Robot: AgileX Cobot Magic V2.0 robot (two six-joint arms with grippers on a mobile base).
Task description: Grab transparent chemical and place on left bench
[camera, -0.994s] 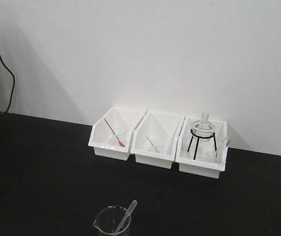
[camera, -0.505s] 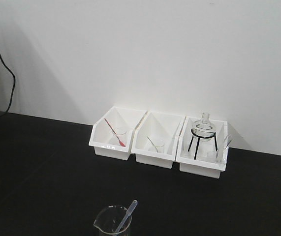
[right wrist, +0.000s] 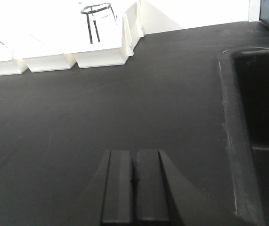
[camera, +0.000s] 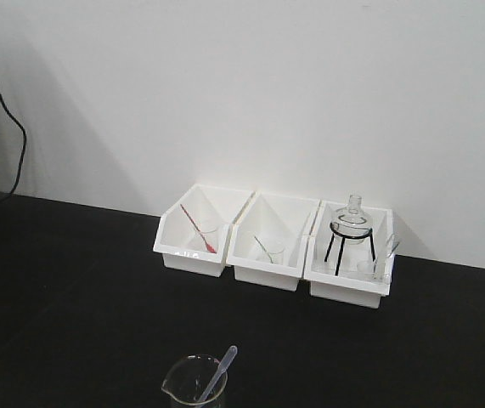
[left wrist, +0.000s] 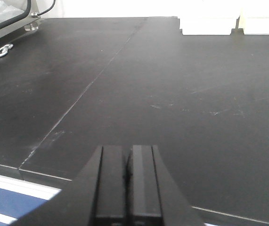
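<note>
Black left bench (camera: 72, 289), white wall (camera: 267, 85), bins (camera: 263, 252)

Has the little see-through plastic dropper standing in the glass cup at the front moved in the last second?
No. The slim translucent plastic pipette leans in the clear glass beaker at the same spot and angle, judged against the three white plastic bins behind it.

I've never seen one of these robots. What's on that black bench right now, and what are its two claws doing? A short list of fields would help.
Surface: black bench against a white wall
Bins: three white bins in a row
Left bin: red-stemmed pipette leaning in a small beaker
Right bin: glass flask on black tripod stand
Front edge: translucent pipette standing in a glass beaker
Left gripper: shut, empty, above bare bench
Right gripper: shut, empty
Pipette grasped: not yet
</note>
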